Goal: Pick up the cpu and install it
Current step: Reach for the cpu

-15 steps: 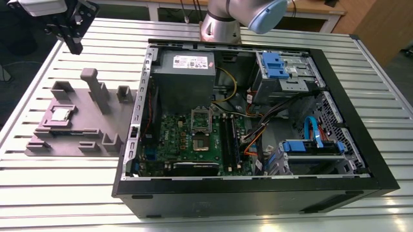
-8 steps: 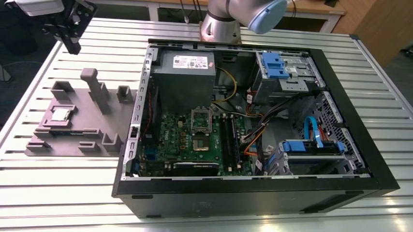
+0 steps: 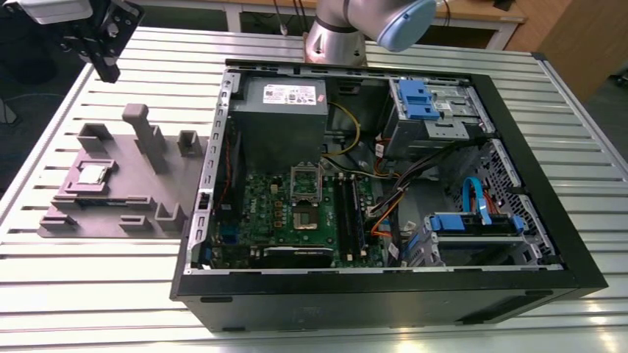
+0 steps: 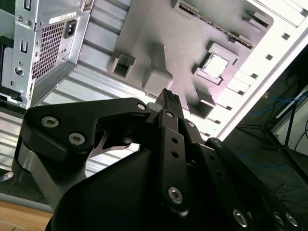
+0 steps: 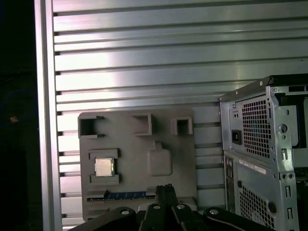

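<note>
The cpu [image 3: 93, 174] is a small silver square chip lying in a raised pocket of the mauve-grey tray [image 3: 118, 209] on the table, at the exterior view's left. Both wrist views show the cpu [image 4: 215, 66] [image 5: 104, 167] in that pocket. My gripper [image 3: 106, 71] hangs high above the tray and well apart from the chip. In both wrist views the gripper [image 4: 169, 96] [image 5: 165, 188] has its fingertips together with nothing between them. The metal socket frame [image 3: 306, 180] stands on the green motherboard inside the open case.
The open black computer case [image 3: 393, 294] lies on its side beside the tray, with a grey power-supply box [image 3: 282, 99], blue drive brackets and cables inside. Tall blocks [image 3: 147, 136] rise from the tray. The slatted metal table [image 3: 88, 287] ends close to the tray.
</note>
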Robot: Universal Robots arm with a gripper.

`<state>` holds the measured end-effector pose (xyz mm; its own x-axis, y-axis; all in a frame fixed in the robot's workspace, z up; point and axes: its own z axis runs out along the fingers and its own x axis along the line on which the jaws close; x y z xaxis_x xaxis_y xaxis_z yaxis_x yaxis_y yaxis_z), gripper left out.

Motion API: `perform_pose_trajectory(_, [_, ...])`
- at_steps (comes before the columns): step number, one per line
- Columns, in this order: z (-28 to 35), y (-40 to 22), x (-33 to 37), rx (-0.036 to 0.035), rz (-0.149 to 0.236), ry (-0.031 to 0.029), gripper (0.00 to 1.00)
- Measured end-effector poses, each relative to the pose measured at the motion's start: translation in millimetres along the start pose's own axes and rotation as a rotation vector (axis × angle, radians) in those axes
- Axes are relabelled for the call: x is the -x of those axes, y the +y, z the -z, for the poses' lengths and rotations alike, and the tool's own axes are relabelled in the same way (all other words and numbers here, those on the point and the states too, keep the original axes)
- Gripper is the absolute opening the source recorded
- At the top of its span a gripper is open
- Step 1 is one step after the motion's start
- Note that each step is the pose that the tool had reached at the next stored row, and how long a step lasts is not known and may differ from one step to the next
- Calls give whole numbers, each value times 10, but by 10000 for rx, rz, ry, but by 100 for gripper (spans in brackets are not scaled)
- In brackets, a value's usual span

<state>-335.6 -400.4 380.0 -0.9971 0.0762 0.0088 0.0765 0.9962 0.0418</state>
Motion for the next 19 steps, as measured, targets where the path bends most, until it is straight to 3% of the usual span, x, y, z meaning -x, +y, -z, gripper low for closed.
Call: perform_pose_trajectory(19, [-2,-5,-63,1,0,-1,10])
